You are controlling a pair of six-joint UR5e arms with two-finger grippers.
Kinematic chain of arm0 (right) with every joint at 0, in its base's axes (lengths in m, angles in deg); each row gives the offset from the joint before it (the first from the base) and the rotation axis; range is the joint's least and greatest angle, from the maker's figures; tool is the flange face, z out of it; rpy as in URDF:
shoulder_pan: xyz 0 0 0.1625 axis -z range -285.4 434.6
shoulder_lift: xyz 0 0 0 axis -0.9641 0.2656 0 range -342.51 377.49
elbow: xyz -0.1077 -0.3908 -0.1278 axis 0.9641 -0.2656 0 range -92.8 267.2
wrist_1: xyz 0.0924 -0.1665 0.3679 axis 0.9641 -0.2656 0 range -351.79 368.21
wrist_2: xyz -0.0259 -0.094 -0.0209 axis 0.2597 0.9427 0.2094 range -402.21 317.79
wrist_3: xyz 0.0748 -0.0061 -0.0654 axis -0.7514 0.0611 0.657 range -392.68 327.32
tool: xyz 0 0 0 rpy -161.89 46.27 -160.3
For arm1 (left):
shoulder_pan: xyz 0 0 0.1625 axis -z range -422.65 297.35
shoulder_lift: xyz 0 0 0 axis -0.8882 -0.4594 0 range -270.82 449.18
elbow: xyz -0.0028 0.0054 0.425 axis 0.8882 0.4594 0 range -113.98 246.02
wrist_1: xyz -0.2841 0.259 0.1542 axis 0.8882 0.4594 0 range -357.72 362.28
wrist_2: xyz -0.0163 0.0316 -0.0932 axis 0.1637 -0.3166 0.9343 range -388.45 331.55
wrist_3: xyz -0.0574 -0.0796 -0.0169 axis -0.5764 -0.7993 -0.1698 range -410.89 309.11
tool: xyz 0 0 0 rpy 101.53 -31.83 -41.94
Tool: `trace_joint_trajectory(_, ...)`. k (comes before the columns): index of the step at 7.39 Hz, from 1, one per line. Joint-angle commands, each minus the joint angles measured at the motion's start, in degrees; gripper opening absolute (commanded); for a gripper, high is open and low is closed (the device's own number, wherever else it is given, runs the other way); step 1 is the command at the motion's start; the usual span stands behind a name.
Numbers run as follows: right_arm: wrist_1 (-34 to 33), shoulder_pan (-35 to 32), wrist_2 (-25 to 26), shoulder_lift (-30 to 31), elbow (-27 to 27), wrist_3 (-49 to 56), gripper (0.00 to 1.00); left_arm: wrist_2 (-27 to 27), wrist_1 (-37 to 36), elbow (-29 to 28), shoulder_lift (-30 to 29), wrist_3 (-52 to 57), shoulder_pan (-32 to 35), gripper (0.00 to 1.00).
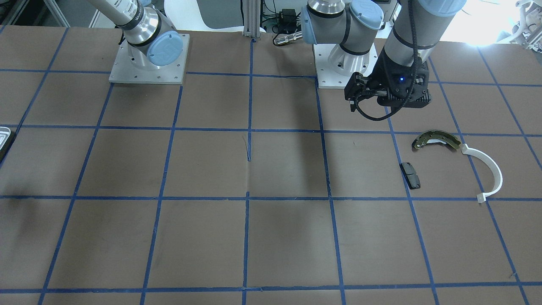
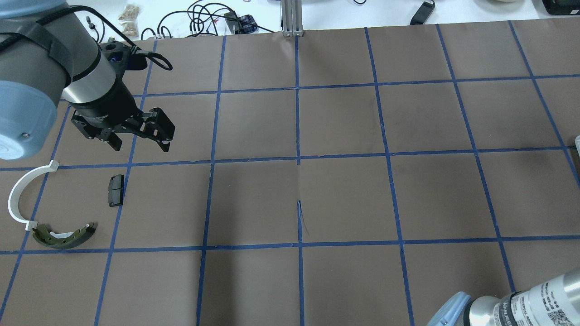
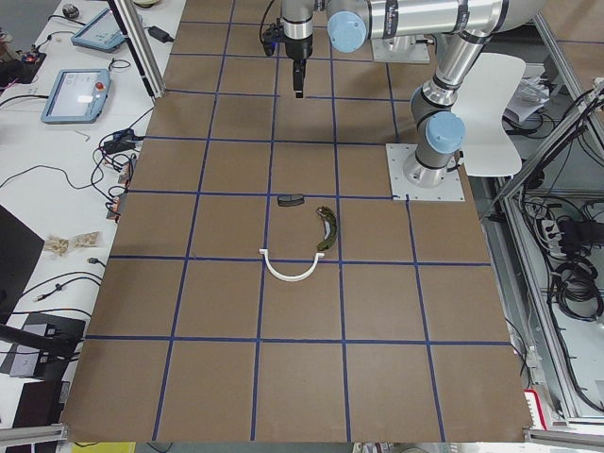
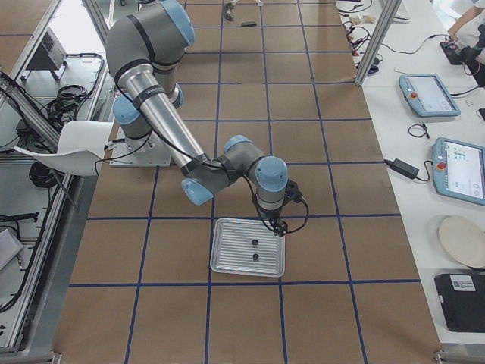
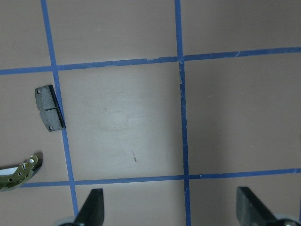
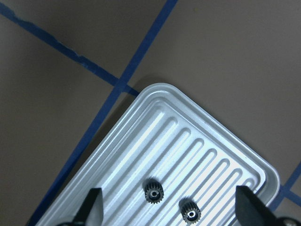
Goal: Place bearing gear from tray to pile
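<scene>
The silver ridged tray (image 6: 160,92) lies under my right gripper (image 6: 169,209), which is open and empty just above it. Two small dark bearing gears (image 6: 153,193) (image 6: 191,214) lie in the tray between the fingertips; they also show in the exterior right view (image 4: 255,243). The pile lies at the table's other end: an olive brake shoe (image 2: 63,237), a white plastic arc (image 2: 16,194) and a black pad (image 2: 116,190). My left gripper (image 2: 140,145) hangs open and empty above the table, just beyond the black pad (image 5: 49,108).
The table is brown with a blue tape grid. Both arm bases (image 1: 148,63) stand at the robot's edge. Cables and small items (image 2: 204,18) lie past the far edge. The tray's edge (image 1: 4,140) just shows in the front view.
</scene>
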Motion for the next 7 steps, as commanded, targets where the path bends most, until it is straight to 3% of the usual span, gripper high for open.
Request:
trace_joint_trajectory(1, -2.2, 1.6, 0.6, -5.3, 0.0, 2.5, 1.00, 0.0, -0.2, 0.2, 0.0, 0.0, 0.0, 1.00)
trace_joint_trajectory(4, -4.6, 2.0, 1.2, -7.0, 0.1, 5.8, 1.00, 0.0, -0.4, 0.5, -0.1, 0.0, 0.0, 1.00)
trace_joint_trajectory(5, -4.4, 2.0, 1.4, -7.0, 0.2, 5.1, 0.92, 0.0, -0.5, 0.3, 0.0, 0.0, 0.0, 1.00)
trace_joint_trajectory(6, -4.7, 2.0, 1.8, -7.0, 1.2, 4.7, 0.71, 0.0, -0.5, 0.4, 0.0, 0.0, 0.0, 1.00)
trace_joint_trajectory(7, -5.1, 2.0, 3.7, -6.8, 2.2, 4.7, 0.62, 0.0, -0.5, 0.4, -0.1, -0.1, 0.0, 1.00)
